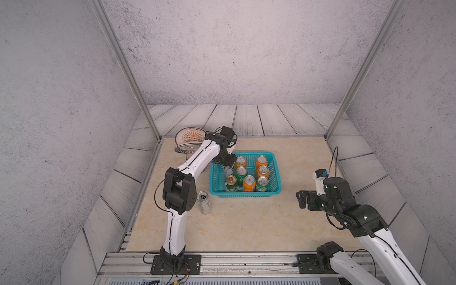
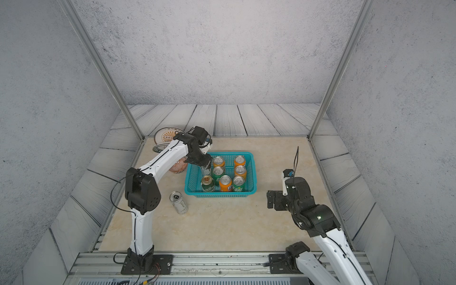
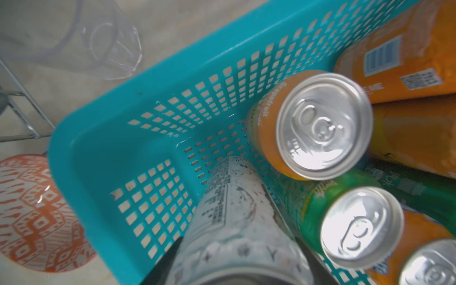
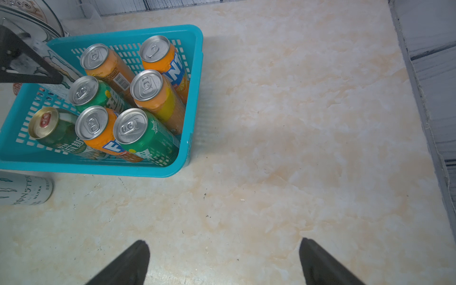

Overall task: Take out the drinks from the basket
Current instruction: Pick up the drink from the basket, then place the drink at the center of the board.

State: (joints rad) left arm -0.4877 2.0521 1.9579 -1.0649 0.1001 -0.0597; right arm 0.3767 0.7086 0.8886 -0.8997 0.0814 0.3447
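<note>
So far one silver can (image 1: 204, 202) stands on the table (image 1: 246, 227) near-left of the basket (image 1: 246, 195), my left gripper (image 1: 229, 170) clamps the second silver can (image 3: 234, 222) at its left side, seven other cans (image 1: 249, 183) remain inside, and my right gripper (image 4: 223, 243) hangs open.

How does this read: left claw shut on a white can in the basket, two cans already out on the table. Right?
Only one can is out: the Monster Ultra can on the table, as both top views show. The rest stands.
</note>
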